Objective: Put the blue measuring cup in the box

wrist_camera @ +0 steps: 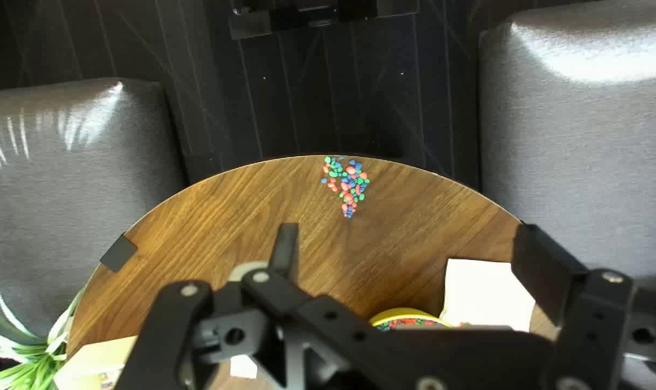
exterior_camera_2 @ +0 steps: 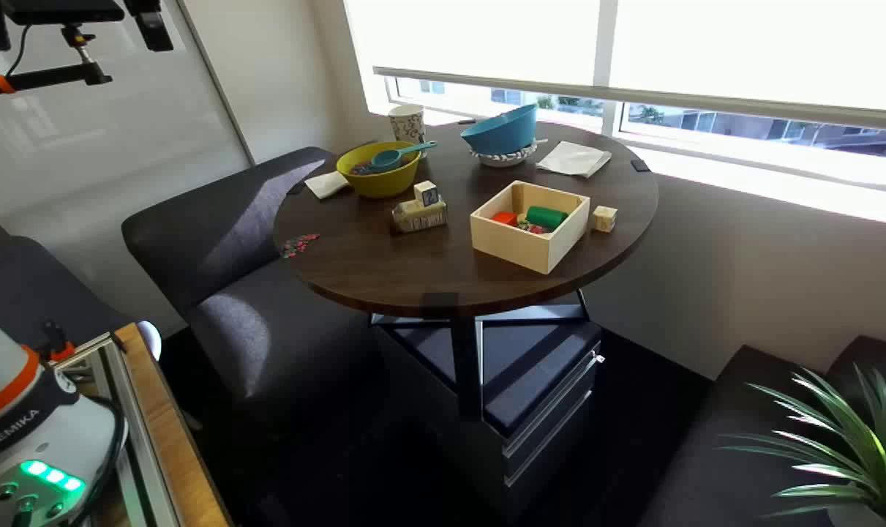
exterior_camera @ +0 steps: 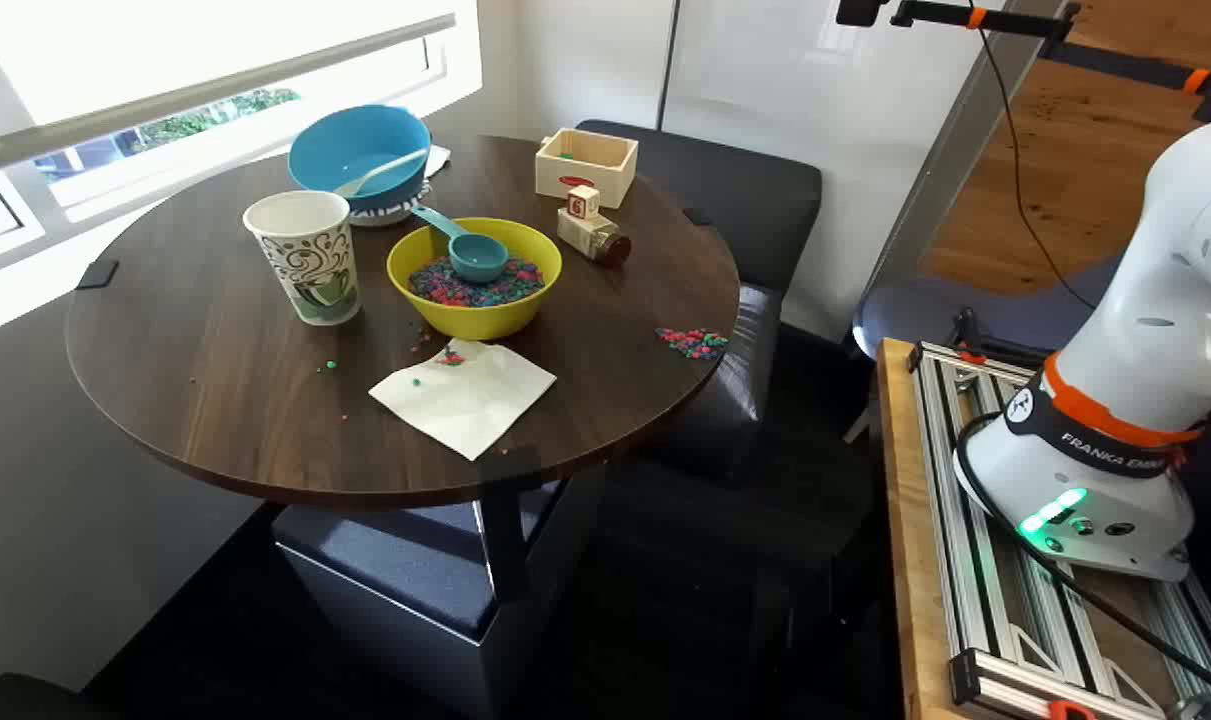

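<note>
The blue measuring cup (exterior_camera: 478, 258) sits in the yellow-green bowl (exterior_camera: 470, 322) on colourful pebbles, its handle reaching over the rim. It also shows in an exterior view (exterior_camera_2: 387, 160). In the wrist view the cup is hidden behind the gripper body; only the bowl's edge (wrist_camera: 401, 313) shows. The light wooden box (exterior_camera: 567, 190) stands open-topped near the table edge. Another exterior view of the box (exterior_camera_2: 512, 241) shows red and green pieces inside; its corner (wrist_camera: 97, 355) shows in the wrist view. My gripper (wrist_camera: 406, 233) is open and empty, high above the table.
A tall patterned cup (exterior_camera: 315, 270) and a tilted large blue bowl (exterior_camera: 357, 150) stand near the yellow bowl. A small carton (exterior_camera: 587, 234) with a letter block on top lies between bowl and box. A napkin (exterior_camera: 465, 400), spilled pebbles (exterior_camera: 693, 343) and a wooden block (exterior_camera_2: 603, 219) lie on the table.
</note>
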Tool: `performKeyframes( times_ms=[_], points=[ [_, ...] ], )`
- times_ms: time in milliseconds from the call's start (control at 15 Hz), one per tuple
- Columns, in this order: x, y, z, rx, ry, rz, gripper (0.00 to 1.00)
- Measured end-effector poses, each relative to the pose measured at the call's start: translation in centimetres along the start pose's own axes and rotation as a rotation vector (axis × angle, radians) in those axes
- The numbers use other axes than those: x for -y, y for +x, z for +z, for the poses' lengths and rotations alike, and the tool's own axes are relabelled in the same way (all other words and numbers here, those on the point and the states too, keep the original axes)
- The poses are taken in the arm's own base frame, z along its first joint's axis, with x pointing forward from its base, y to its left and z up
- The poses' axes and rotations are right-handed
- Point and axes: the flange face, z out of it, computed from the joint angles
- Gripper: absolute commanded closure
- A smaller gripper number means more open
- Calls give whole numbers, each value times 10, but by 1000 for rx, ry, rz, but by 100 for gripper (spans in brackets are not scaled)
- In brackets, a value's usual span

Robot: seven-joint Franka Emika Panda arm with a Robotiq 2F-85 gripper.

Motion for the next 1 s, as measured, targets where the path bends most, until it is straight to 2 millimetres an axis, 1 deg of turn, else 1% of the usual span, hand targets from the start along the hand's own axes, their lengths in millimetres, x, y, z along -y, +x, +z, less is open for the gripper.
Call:
performKeyframes(
  times_ms=[800,933,1000],
  points=[
    [0,0,0,-1,2,4,0],
    [3,6,0,-13,37,61,0],
    [7,12,1,-31,69,105,0]
  ],
)
